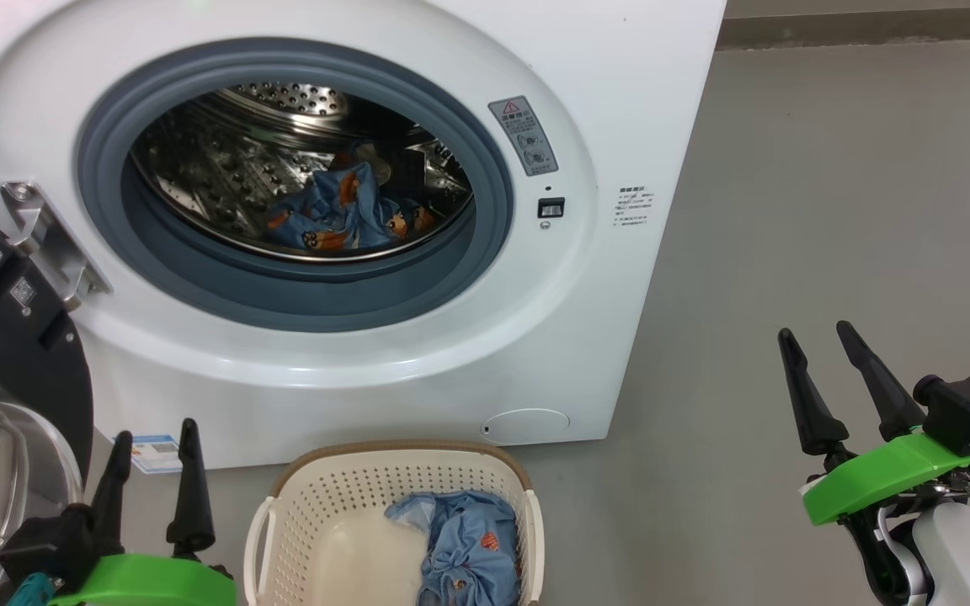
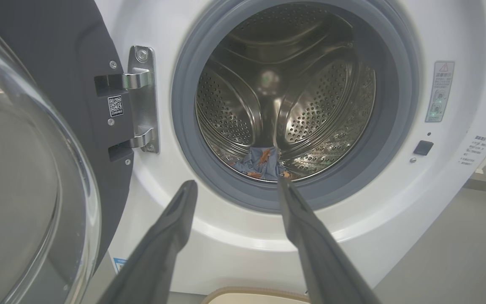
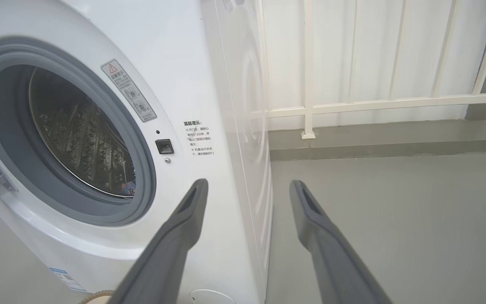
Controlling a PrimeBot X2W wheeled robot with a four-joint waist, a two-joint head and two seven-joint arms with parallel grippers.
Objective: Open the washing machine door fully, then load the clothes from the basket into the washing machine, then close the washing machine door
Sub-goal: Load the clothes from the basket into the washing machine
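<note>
Overhead, the clothes lay in the basket's right half, just right of the spread left gripper and well apart from the spread right gripper. The left wrist view faced the open washing machine, one garment inside. The right wrist view looked past the machine's corner.

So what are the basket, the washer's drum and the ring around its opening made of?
The basket looks like matte cream plastic, moulded with rows of small holes, its rim a brown woven-look band. The drum seems polished steel: bright reflections, punched perforations. The door seal looks like dull grey rubber, probably; it shows no shine.
</note>
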